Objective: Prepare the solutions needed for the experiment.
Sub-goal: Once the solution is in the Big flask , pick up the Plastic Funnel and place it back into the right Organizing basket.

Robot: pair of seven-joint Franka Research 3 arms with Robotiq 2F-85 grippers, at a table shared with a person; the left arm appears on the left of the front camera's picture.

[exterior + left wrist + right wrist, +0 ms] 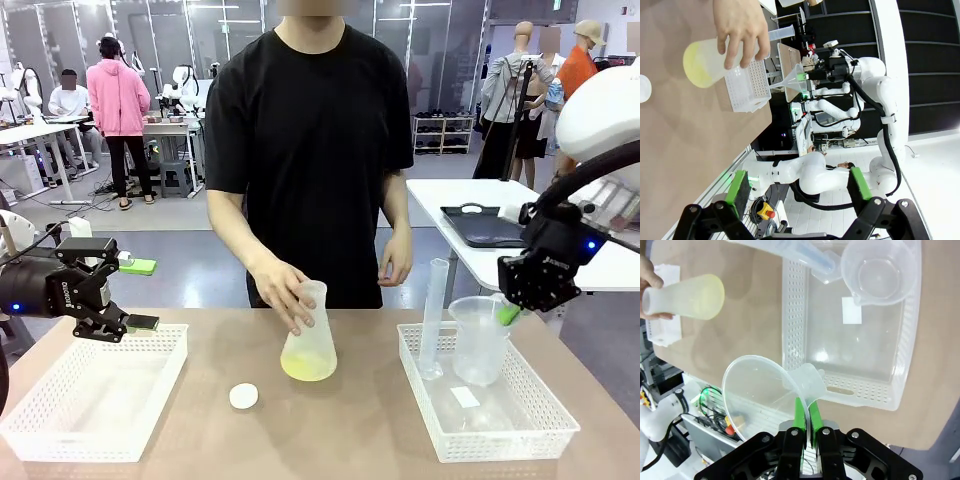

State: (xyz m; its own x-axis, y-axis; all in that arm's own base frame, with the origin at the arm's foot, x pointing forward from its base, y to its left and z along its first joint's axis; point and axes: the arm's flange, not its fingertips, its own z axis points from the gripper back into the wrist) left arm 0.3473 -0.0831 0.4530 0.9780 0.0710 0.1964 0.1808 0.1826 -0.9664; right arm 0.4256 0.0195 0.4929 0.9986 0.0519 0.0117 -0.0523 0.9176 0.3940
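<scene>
Bare tabletop [370, 425] rings the translucent conical flask [310, 335] holding shallow yellow-green solution [306, 368]; left of it the left gripper's [138, 295] jaws gape, right of it the right gripper [805, 412] clamps a clear funnel [757, 385].

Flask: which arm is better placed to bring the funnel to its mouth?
Right. The right claw is shut on the funnel; the left claw is open and empty by the left basket. A person's hand holds the flask.
</scene>
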